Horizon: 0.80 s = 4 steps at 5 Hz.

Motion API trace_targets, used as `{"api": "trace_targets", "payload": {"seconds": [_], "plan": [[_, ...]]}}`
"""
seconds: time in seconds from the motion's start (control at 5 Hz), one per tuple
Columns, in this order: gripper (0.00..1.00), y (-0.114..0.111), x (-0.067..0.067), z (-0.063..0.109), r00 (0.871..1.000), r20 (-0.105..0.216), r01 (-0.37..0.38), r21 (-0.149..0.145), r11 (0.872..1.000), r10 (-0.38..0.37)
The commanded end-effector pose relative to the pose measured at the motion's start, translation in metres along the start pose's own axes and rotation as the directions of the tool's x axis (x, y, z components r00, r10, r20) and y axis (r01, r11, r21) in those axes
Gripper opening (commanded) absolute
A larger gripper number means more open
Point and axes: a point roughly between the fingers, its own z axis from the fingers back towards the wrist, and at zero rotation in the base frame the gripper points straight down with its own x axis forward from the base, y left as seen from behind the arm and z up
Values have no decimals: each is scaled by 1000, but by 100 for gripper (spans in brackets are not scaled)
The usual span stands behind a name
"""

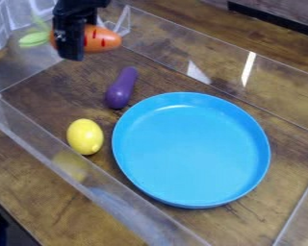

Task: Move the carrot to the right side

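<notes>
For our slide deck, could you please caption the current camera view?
Black end effector holding an orange toy carrot above the table, beyond a round blue plate.

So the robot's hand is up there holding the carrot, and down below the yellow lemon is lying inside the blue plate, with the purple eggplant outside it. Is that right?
Not quite: the lemon is not inside the blue plate; the camera view shows it on the wooden surface beside the plate. The rest is right.
</notes>
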Motion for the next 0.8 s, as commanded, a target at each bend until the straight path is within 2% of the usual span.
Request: {"api": "trace_targets", "payload": {"seconds": [0.0,0.2,0.6], "plan": [[0,2,-18,10,999,-1,-46,51,998,46],[0,4,-22,-5,997,-20,-68,31,997,68],[0,7,-22,-36,999,-31,-14,5,1000,14]]}}
